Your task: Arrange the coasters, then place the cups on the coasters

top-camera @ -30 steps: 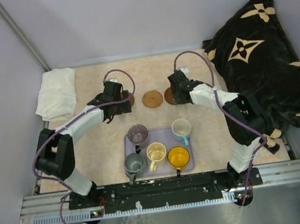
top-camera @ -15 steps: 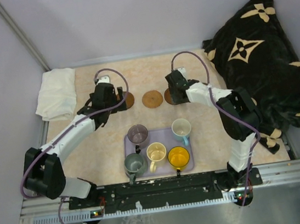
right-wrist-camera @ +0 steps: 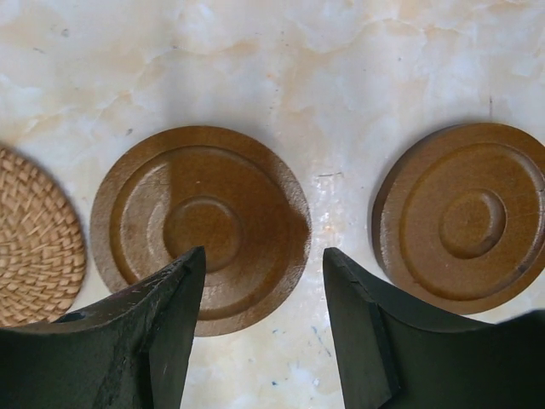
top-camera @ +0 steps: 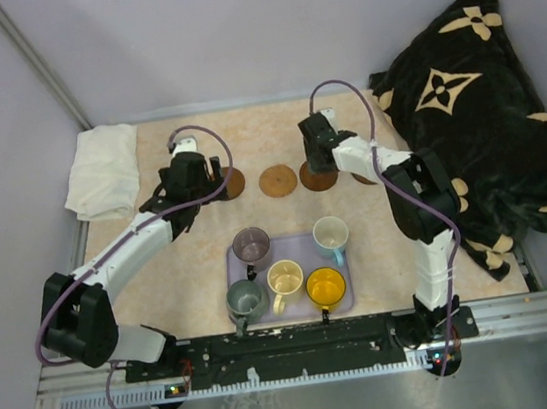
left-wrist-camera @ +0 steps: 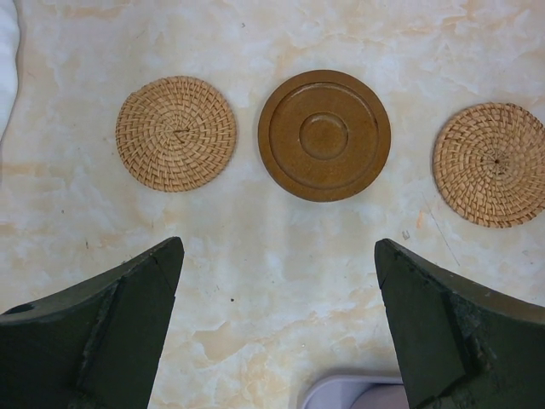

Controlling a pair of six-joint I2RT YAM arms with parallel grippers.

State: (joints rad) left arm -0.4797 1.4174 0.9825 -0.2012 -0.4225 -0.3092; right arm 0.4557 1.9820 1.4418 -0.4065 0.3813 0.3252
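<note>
- five coasters (left-wrist-camera: 324,135) lie in a row across the far counter (left-wrist-camera: 281,247), woven and brown mixed, each apart from its neighbour.
- left jaws hang released and spread wide above the row's left end, nothing between them; a woven disc (left-wrist-camera: 175,133) and a brown disc sit just ahead of them.
- right jaws stand part open and empty, poised low over a brown disc (right-wrist-camera: 202,226), with the end disc (right-wrist-camera: 464,217) to its right, near but not touching.
- all five cups (top-camera: 285,279) wait upright in the tray (top-camera: 294,247) near the arm bases, well apart from the row; none is on a disc yet.
- step in hand, by the look of it: the last trimming of the row, the right jaws set to nudge or leave the disc beneath them.
- next move likely calls for an arm to pull back to the tray, take one cup by rim or handle, and set it upright at a disc's middle without shoving the thin disc along the counter.
</note>
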